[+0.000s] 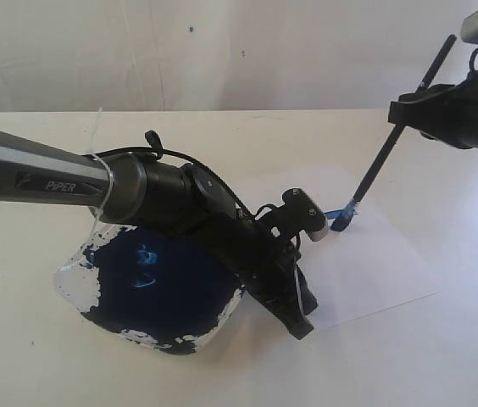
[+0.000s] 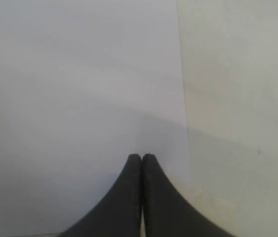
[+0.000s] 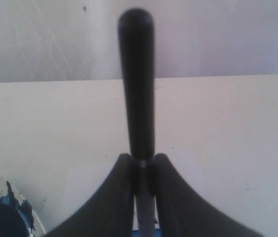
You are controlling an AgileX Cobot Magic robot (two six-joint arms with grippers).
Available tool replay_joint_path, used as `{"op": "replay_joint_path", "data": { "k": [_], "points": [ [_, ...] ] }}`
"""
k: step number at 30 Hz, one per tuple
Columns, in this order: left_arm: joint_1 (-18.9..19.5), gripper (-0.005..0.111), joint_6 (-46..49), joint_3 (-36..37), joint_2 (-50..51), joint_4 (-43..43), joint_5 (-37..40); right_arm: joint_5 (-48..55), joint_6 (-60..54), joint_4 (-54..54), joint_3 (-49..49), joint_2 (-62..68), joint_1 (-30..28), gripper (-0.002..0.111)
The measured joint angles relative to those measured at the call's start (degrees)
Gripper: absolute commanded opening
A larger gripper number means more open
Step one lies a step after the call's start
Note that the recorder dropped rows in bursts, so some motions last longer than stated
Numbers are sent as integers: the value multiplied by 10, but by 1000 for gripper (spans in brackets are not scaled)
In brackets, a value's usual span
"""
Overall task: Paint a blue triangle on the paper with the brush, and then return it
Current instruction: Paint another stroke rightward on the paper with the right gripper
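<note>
On the left of the worktop (image 1: 36, 373) sits the paint dish (image 1: 68, 273), its middle filled with a dark blue pool. The left gripper (image 1: 305, 327) reaches past it, and its jaws are pressed together with nothing between them. Their tips are down on the near edge of the paper (image 1: 383, 263), apparently pinning the sheet. The left wrist view confirms this: the left gripper (image 2: 142, 158) is closed over plain white paper (image 2: 80, 98), with the sheet's edge just beside it.

The task looks to be in its painting stage. The blue triangle (image 1: 335, 209) shows only as a short light-blue stroke beside the bristles, partly hidden behind the left arm's camera. I cannot tell how many sides are drawn. The rest of the sheet in view is bare.

The brush (image 1: 383, 161) leans steeply, with its dark tip touching the far part of the paper and its black handle rising up to the right. The right gripper (image 1: 408, 108) clamps it high on the handle. In the right wrist view the jaws (image 3: 143, 165) close firmly on the brush (image 3: 136, 84).

What seems left is to finish the outline, then carry the brush back and release it
</note>
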Motion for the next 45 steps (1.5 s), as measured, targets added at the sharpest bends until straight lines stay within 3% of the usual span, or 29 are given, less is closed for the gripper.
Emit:
{"op": "replay_joint_path", "data": {
  "k": [9,25,45],
  "points": [
    [0,0,0,0,0,0,0,43,46,-47,0,-30,0,0],
    [0,0,0,0,0,0,0,-112,-16,49,0,25,0,0],
    [0,0,0,0,0,0,0,-103,-47,52,0,54,0,0]
  ]
}}
